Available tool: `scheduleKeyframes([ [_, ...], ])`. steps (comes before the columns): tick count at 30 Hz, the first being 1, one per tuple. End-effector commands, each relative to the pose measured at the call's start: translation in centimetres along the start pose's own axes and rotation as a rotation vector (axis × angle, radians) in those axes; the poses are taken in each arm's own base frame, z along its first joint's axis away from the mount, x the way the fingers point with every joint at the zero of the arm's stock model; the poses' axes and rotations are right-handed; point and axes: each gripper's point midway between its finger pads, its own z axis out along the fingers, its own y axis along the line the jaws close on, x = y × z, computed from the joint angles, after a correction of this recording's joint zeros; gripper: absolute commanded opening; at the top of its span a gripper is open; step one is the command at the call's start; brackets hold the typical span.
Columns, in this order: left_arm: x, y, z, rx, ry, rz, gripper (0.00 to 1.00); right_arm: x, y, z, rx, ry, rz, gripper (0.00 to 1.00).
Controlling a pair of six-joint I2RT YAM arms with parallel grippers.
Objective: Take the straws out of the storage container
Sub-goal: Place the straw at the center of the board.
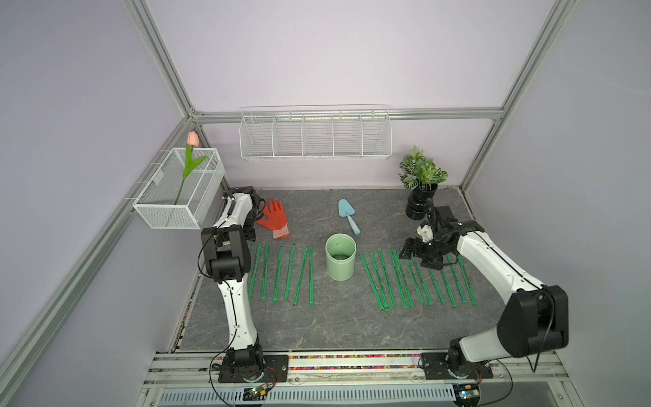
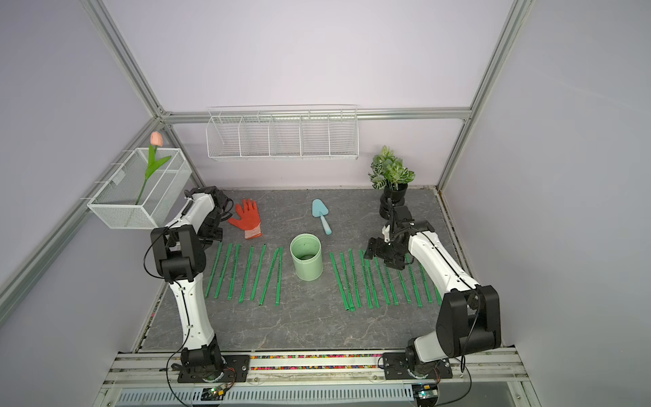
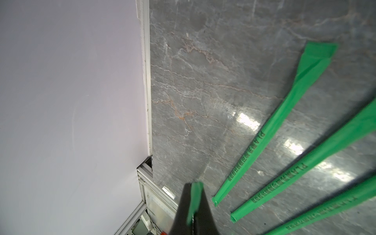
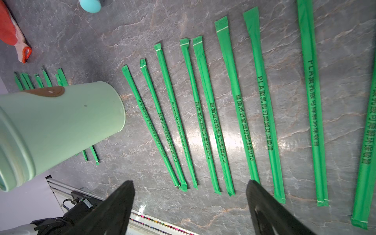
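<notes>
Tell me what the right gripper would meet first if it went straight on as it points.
Probably the thin green wrapped straws lying flat on the grey marble-patterned table; depth is unclear.

Pale lilac walls, aluminium frame, grey marbled tabletop, white wire shelf at back

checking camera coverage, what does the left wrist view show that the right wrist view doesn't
Only the left wrist view: the left gripper shut on one straw. Only the right wrist view: the mint cup, the orange glove, the end of the blue trowel, and the right gripper, open and holding nothing. Both: wrapped green straws lying flat on the grey table.
</notes>
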Motion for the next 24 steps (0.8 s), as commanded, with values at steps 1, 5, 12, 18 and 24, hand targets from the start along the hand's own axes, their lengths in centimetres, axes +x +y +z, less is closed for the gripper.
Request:
scheduleKeyframes([
  [1,-1.2,-0.1,0.3,0.002,-0.01,-0.007,0.02,-0.3,0.1,0.3,0.008,-0.003,0.01,0.89],
  [5,-1.8,-0.2,0.4,0.003,-0.008,-0.004,0.02,-0.3,0.0,0.3,0.01,-0.007,0.012,0.89],
  [12,-2.8,-0.3,0.4,0.007,-0.016,-0.009,0.03,-0.4,-0.1,0.5,0.018,0.0,0.02,0.89],
  [18,-3.0,-0.5,0.8,0.008,-0.011,-0.005,0.05,-0.4,-0.2,0.8,0.022,0.006,0.025,0.89],
  [24,-3.3,-0.8,1.1,0.01,-0.009,-0.003,0.06,-0.3,-0.4,0.8,0.029,0.009,0.027,0.89],
])
